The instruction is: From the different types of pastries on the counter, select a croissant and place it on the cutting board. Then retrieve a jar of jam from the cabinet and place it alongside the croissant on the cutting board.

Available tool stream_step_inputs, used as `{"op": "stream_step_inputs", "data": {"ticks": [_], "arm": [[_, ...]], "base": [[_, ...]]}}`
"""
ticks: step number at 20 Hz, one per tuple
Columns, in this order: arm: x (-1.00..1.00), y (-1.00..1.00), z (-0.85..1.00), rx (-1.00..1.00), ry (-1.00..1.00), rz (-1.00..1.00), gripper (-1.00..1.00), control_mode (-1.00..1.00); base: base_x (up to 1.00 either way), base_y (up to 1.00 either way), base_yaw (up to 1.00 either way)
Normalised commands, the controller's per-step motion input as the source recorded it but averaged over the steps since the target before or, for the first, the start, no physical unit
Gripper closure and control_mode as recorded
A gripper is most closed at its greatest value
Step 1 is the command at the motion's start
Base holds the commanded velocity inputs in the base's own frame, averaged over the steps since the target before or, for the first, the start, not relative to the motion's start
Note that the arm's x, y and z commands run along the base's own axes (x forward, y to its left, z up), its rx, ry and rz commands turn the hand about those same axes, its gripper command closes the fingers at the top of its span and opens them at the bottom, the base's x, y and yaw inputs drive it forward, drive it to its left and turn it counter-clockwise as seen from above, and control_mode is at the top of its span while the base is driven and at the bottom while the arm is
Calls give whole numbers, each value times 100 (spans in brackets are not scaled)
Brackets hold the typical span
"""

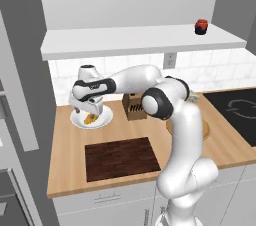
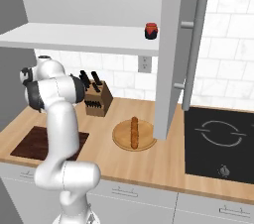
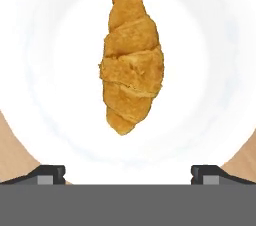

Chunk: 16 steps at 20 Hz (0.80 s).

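A: How is the two-finger gripper (image 3: 128, 172) standing?

B: Its jaws are spread as wide as they go. In the hand view the two dark fingertips (image 3: 49, 172) sit far apart at the bottom, and nothing is between them. It holds nothing and touches nothing.

A: Where is it?

B: Above the round white plate (image 1: 104, 118) at the back left of the light tan wooden counter (image 1: 70, 165), pointing down. The small golden-orange crescent croissant (image 3: 131, 62) lies on the middle of that plate, lengthwise between the two fingers, with white plate all around it.

A: Count the pastries.

B: Two. One croissant, and one long thin brown baguette-like stick (image 2: 134, 132), which lies on a round light-wood board (image 2: 120, 138) further right along the counter.

A: Boards?

B: Two as well: that round one, and one large dark brown rectangular wooden cutting board (image 1: 121, 157) near the front edge of the counter, bare on top. The plate with the croissant stands behind it, apart from it.

A: And the jam?

B: One small squat dark jar with a red lid (image 1: 201, 26), upright on the long pale grey wall shelf (image 1: 125, 40), toward its right end, well above and to the right of the gripper.

A: Anything else?

B: One brown wooden knife block (image 2: 97, 100) with dark handles against the tiled wall, between plate and round board, and one black cooktop (image 2: 221, 143) set into the counter on the right.
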Motion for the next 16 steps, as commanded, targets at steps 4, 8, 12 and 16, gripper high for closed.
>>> {"op": "stream_step_inputs", "data": {"ticks": [4,8,12,16], "arm": [[21,-8,-13,0,0,-16,-100,-100],[14,-11,-13,0,0,-18,-100,-100],[6,-23,-9,0,0,-16,-100,-100],[0,-33,-4,0,0,-12,-100,-100]], "base": [[0,0,0],[0,0,0],[0,0,0],[0,0,0]]}}
